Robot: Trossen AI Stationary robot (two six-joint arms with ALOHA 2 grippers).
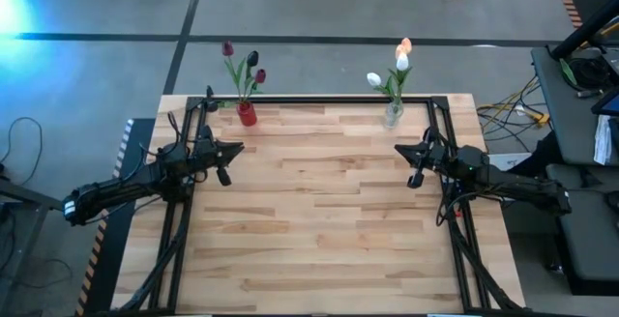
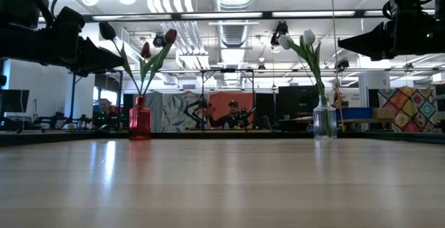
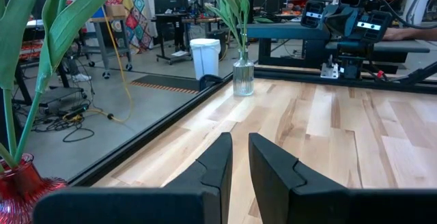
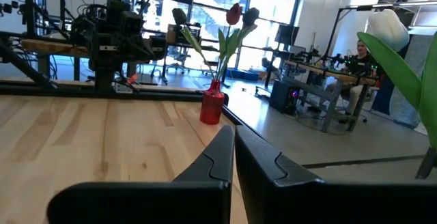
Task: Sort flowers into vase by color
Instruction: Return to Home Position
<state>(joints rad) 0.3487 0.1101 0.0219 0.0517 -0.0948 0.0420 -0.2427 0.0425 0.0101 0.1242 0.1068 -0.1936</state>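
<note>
A red vase [image 1: 247, 114] stands at the table's far edge, left of the middle, with three dark flowers [image 1: 250, 71] standing in it by their stems. A clear glass vase [image 1: 393, 114] stands at the far edge on the right and holds light flowers [image 1: 397, 66], white and peach. My left gripper [image 1: 238, 148] hovers level above the table, near the red vase; its fingers [image 3: 222, 162] stand a narrow gap apart with nothing between them. My right gripper [image 1: 397, 150] hovers level near the clear vase, shut and holding nothing, as the right wrist view [image 4: 234, 130] shows.
A black frame rail [image 1: 319, 100] runs along the table's far edge and down both sides. The wooden tabletop [image 1: 319, 211] stretches between the two arms. Beyond the table are a white bin [image 3: 205, 57], cables on the floor and people [image 2: 233, 113] at desks.
</note>
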